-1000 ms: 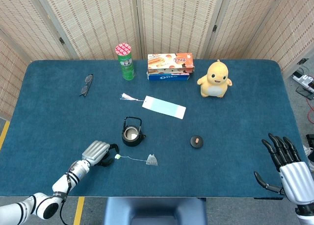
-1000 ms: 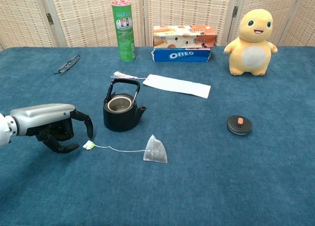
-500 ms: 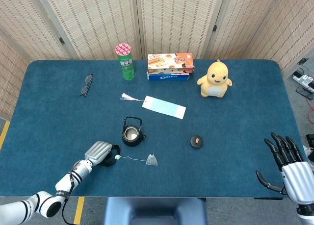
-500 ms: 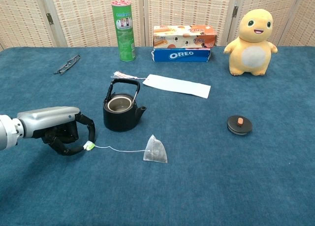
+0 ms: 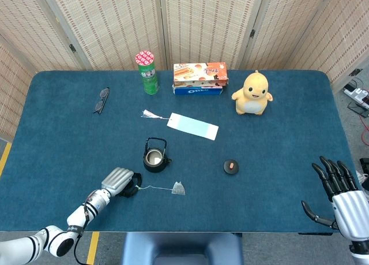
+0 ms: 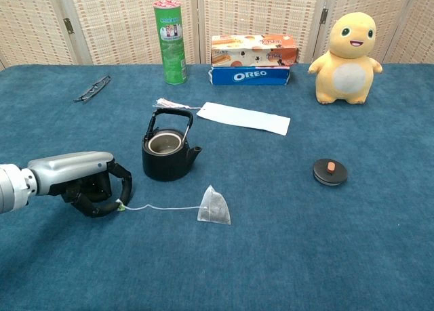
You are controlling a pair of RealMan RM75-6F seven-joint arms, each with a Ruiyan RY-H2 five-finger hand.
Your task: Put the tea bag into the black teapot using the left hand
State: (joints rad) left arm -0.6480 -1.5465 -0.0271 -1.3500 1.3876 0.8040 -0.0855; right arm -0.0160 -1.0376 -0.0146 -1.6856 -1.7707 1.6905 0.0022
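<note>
The black teapot (image 5: 155,156) (image 6: 167,152) stands upright and lidless near the table's middle. Its lid (image 5: 231,167) (image 6: 330,171) lies well to the right. The tea bag (image 5: 179,189) (image 6: 213,207) rests on the cloth in front of the teapot, its string running left. My left hand (image 5: 118,181) (image 6: 81,179) lies low at the string's end, fingers curled around the small tag, which is nearly hidden. My right hand (image 5: 337,193) hangs at the table's lower right corner with its fingers spread and nothing in them.
A long pale paper strip (image 5: 193,126) lies behind the teapot. Along the back stand a green can (image 5: 148,72), stacked biscuit boxes (image 5: 199,79) and a yellow toy (image 5: 252,93). Glasses (image 5: 101,100) lie at the far left.
My left hand's fingers have closed in around the tag at the string's end. The tea bag has not moved. The right hand has stayed about where it was.
</note>
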